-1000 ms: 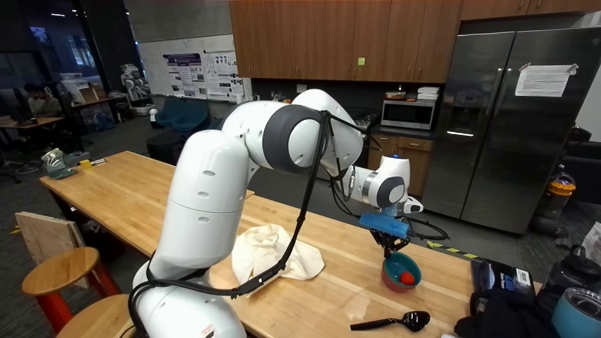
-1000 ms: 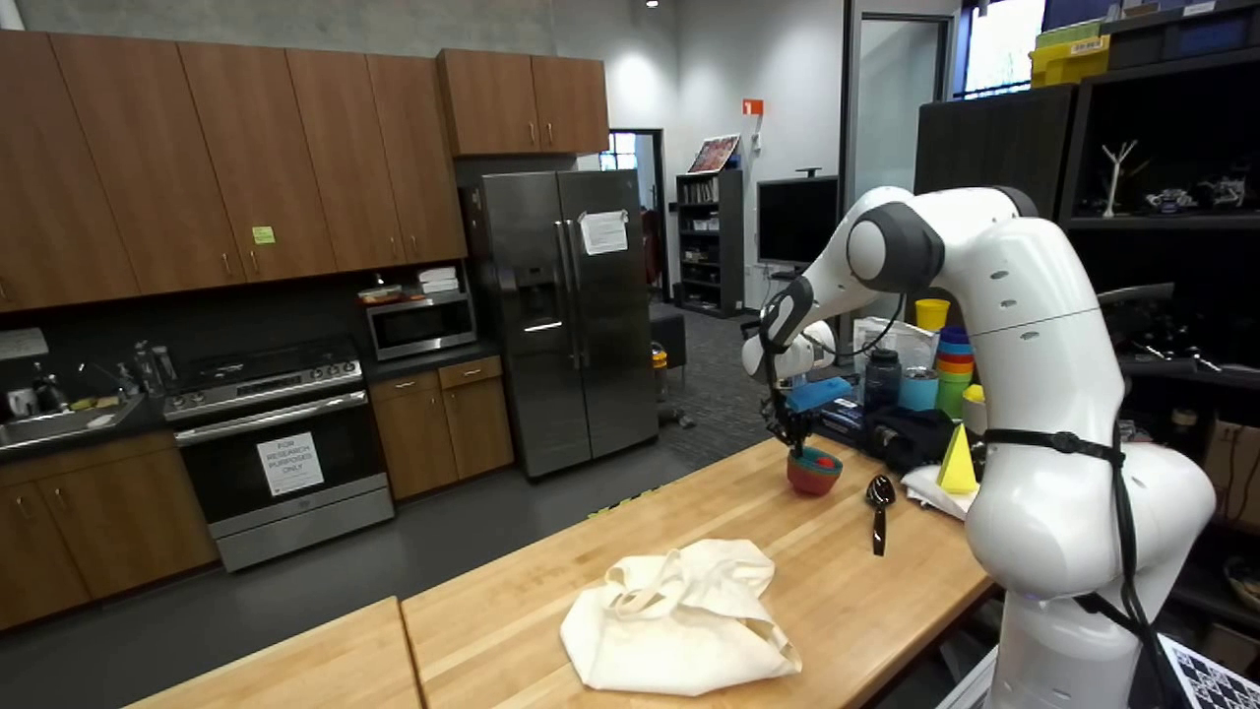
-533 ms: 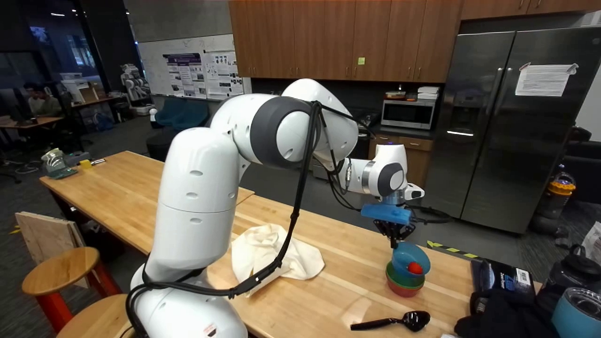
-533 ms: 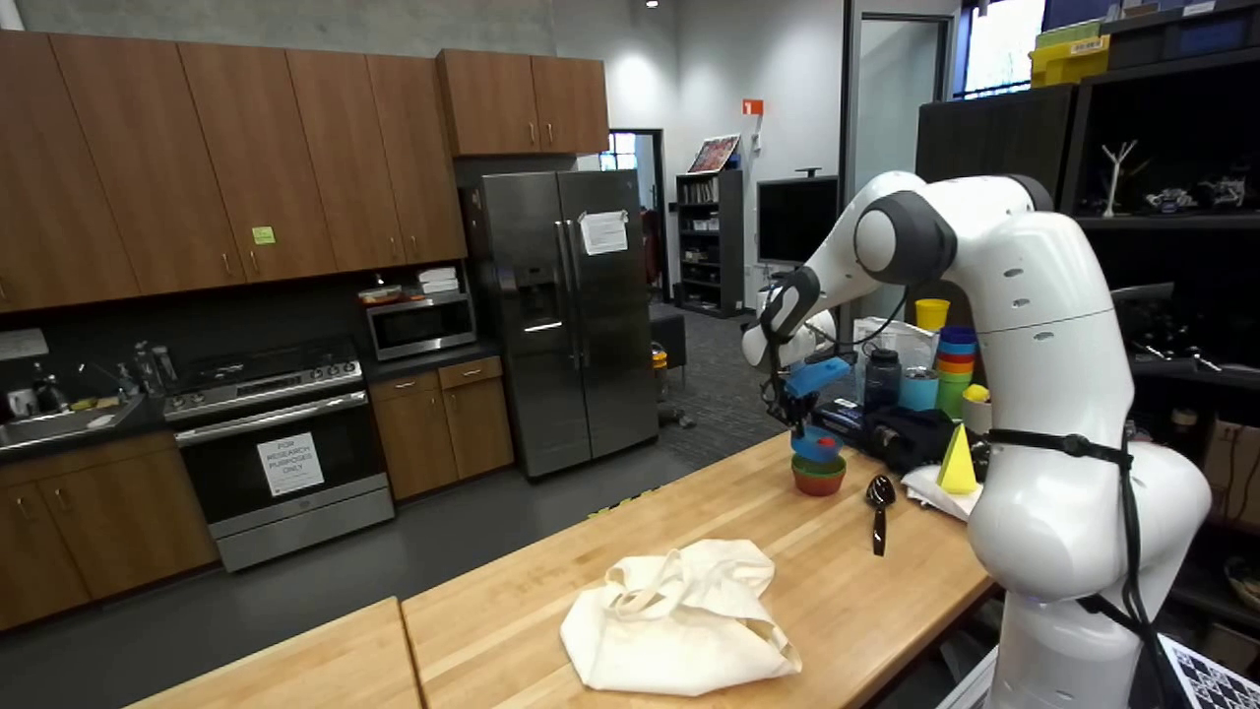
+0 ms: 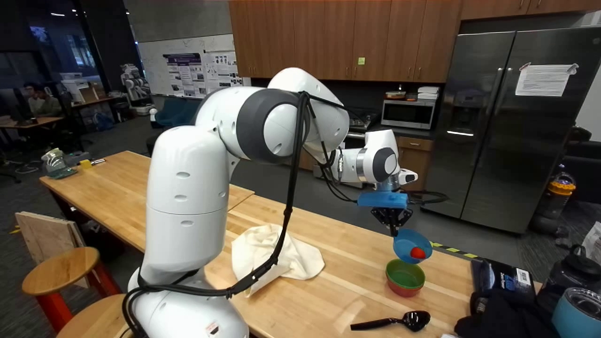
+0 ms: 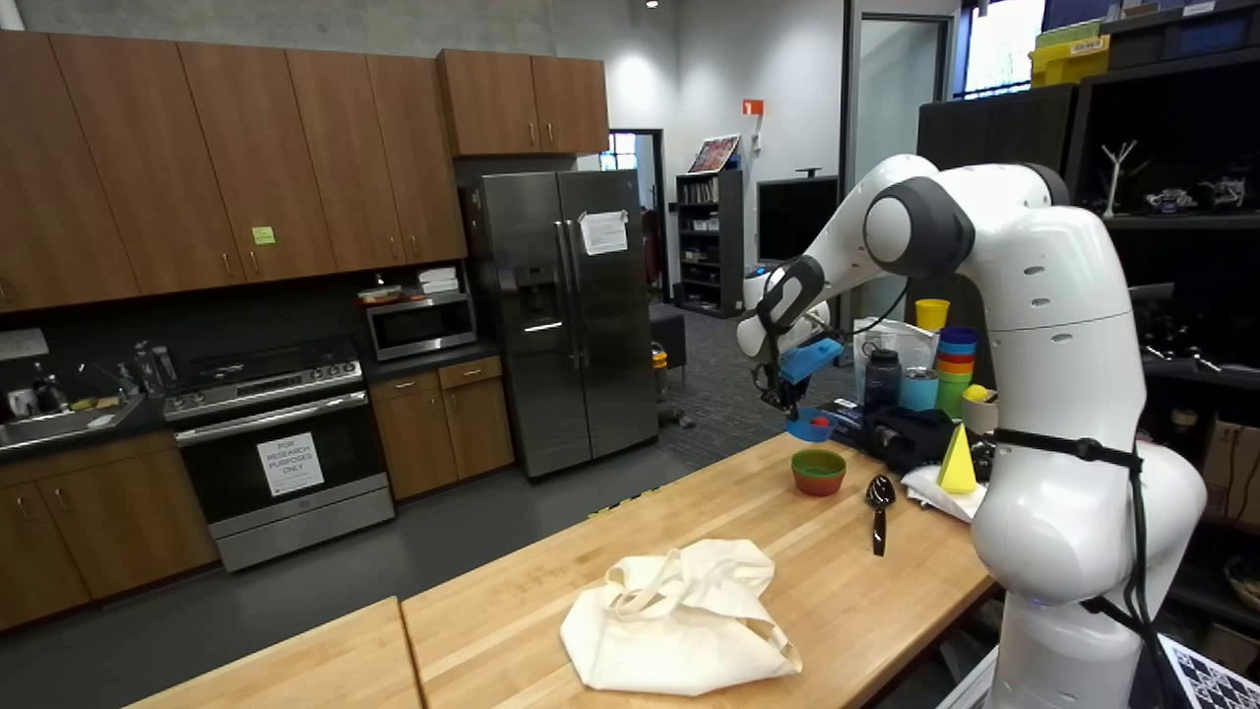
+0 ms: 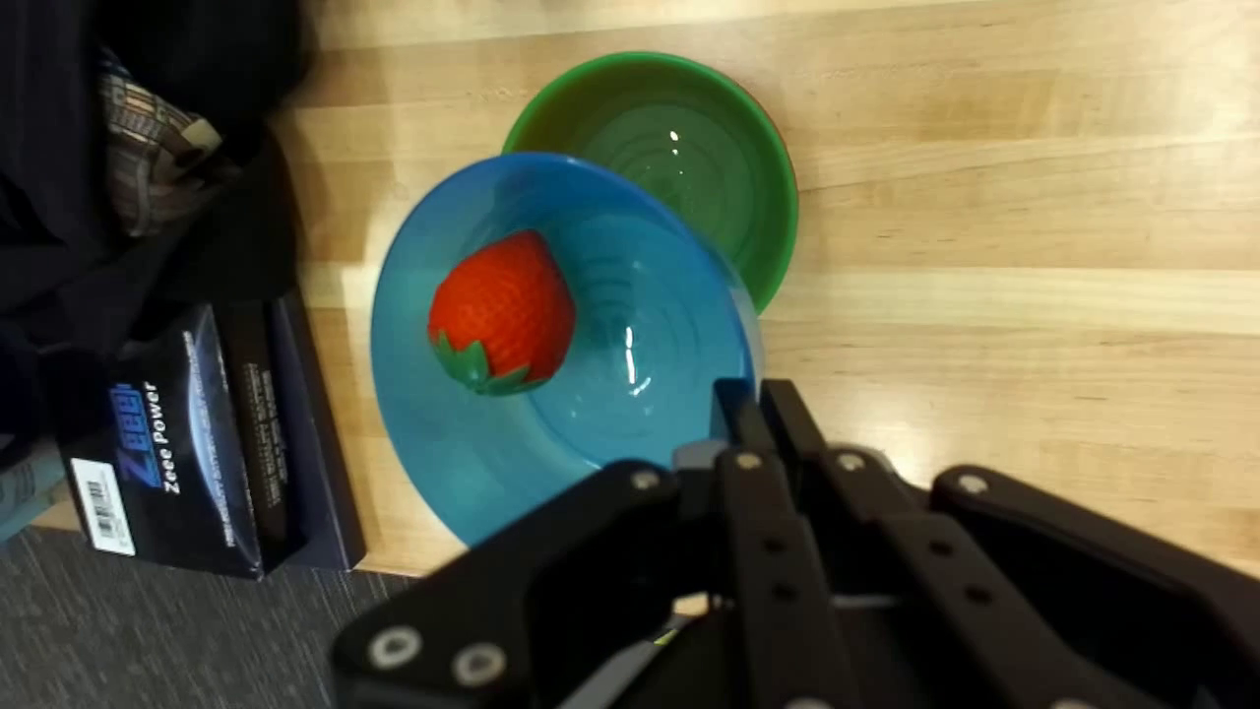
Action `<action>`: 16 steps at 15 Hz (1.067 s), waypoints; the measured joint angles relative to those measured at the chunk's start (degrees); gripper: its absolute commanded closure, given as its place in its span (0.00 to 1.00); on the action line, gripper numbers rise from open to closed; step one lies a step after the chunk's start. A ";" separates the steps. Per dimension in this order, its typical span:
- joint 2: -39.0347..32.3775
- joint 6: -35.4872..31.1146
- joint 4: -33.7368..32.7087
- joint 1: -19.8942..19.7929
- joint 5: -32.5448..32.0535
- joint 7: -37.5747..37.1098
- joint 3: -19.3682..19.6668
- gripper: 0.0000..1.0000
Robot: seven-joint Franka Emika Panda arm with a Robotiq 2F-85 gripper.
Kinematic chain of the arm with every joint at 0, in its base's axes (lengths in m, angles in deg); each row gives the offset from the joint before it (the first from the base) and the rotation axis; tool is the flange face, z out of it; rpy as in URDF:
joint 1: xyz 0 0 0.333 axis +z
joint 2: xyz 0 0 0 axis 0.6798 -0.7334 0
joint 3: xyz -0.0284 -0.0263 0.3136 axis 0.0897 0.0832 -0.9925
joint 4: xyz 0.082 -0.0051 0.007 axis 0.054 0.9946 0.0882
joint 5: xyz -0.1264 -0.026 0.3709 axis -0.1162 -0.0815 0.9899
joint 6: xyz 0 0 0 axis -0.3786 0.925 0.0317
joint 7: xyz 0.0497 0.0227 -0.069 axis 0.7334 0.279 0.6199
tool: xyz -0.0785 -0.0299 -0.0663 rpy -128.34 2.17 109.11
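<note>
My gripper [image 7: 756,396] is shut on the rim of a blue bowl [image 7: 630,286]. The bowl hangs tilted in the air; it shows in both exterior views [image 5: 404,243] [image 6: 799,430]. A red strawberry with green leaves [image 7: 507,305] lies inside it, away from the fingers. Below stands a green bowl [image 5: 404,272] nested in a red bowl [image 5: 403,290] on the wooden table. The blue bowl is apart from them and, in the wrist view, covers part of the green bowl [image 7: 689,167]. The fingers [image 5: 393,232] point down.
A black spoon [image 5: 413,321] lies near the bowls. A cream cloth bag [image 6: 679,620] lies farther along the table. A black Zeee Power box [image 7: 167,443], dark cloth [image 7: 59,226] and blue tumbler [image 5: 575,314] crowd the table end. A yellow wedge [image 6: 957,463] stands beyond the spoon.
The blue bowl, with the strawberry in it, has risen out of the green bowl, held by my gripper. The arm has moved up. The green and red bowls stay on the table.
</note>
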 measured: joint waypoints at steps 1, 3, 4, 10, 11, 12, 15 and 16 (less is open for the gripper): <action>0.06 0.08 -0.02 0.41 -0.69 0.02 -0.15 0.99; 0.06 0.23 -0.07 1.42 -2.41 0.17 -0.62 0.99; 0.06 0.23 -0.07 1.97 -3.13 0.47 -0.98 0.99; 0.00 -1.63 -0.07 3.87 -3.20 6.81 -5.26 0.99; 0.00 -2.31 -0.06 3.87 -1.77 8.94 -6.23 0.99; -0.01 -2.81 -0.06 3.87 0.15 11.44 -7.27 0.99; -0.07 -3.15 -0.06 3.92 4.76 18.40 -10.24 0.99; -0.14 -3.10 -0.07 3.96 5.59 19.99 -11.00 0.99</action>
